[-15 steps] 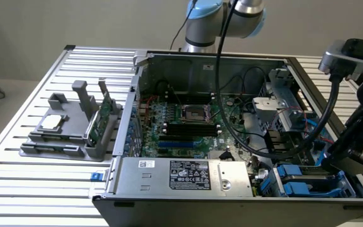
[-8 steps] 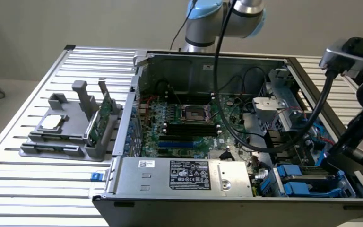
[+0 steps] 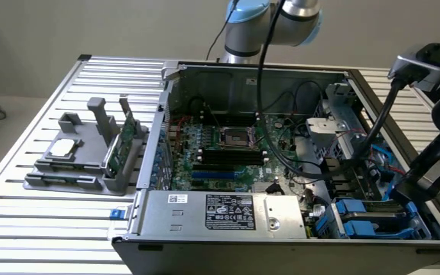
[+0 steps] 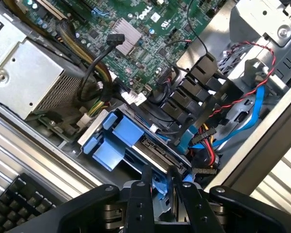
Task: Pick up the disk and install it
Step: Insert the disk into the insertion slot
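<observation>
You have an open computer case (image 3: 281, 67) on the slatted desk (image 3: 21, 229), its motherboard (image 3: 220, 157) exposed and a labelled power supply (image 3: 228, 212) inside. At the exterior view's left, a grey rack (image 3: 90, 172) holds a silver chip (image 3: 63, 147) and an upright green card (image 3: 128, 140). A black keyboard (image 4: 19, 199) lies beside the case.

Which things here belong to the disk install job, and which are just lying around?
Job: silver-grey hard disk in blue plastic carrier; black gripper; open computer case.
Lying about: small square silver chip; thin green circuit card; black keyboard.
</observation>
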Controlling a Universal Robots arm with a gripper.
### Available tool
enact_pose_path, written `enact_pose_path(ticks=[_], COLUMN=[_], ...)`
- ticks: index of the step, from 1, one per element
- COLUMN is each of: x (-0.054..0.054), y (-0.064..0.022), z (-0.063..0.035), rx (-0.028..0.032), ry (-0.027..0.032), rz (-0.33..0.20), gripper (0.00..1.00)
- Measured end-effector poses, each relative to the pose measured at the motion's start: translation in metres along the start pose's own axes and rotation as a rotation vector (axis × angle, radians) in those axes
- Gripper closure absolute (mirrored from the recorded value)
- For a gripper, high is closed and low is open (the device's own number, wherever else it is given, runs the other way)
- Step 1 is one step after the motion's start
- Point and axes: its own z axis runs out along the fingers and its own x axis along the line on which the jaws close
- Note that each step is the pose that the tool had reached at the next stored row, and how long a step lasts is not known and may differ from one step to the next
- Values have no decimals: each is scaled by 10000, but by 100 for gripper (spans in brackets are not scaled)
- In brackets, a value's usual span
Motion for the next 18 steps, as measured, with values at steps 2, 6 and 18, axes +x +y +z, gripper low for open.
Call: enact_pose_path(ticks=[2,6,18], x=[3,9,27], y=[3,8,22], z=[-1,-6,-10], rx=[-79,-283,-891], ry=[-70,-237,-731], rz=[198,497,1392], gripper=[73,73,73])
